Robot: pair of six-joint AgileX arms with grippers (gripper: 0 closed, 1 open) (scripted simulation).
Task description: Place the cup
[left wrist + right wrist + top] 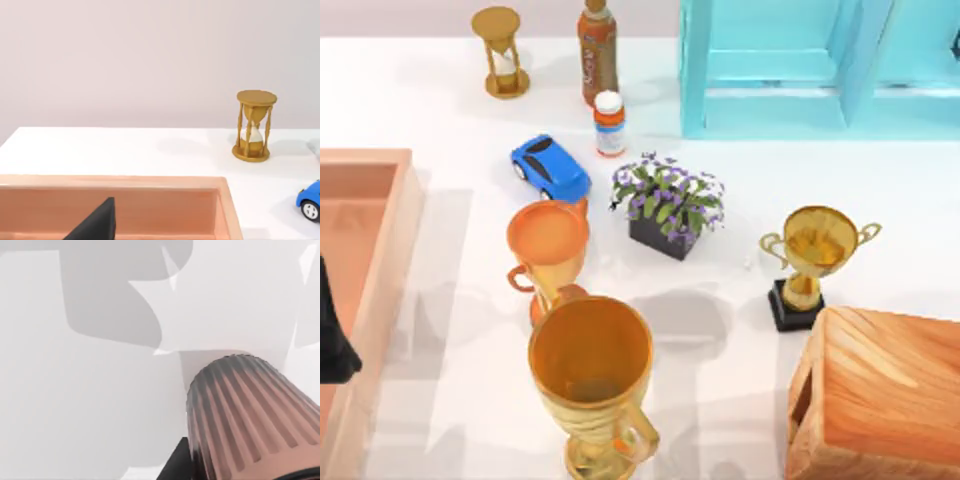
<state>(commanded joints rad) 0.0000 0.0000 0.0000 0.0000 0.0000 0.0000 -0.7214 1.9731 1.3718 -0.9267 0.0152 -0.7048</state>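
Of the right gripper (176,466) a dark sliver shows in its wrist view, pressed against the ribbed wall of the cup (245,415). Whether its jaws are clamped on it I cannot tell. From above, the gold cup (590,365) looms large at the near middle of the bench (720,330), its foot cut off by the frame's edge. It partly hides an orange goblet (548,240) just behind it.

The left gripper (332,345) is a dark shape at the left edge, over the wooden tray (360,165). The state of its jaws cannot be made out.

Farther off stand a potted plant (668,205), a gold trophy (813,250) and a wooden box (890,400), cropped at the corner.
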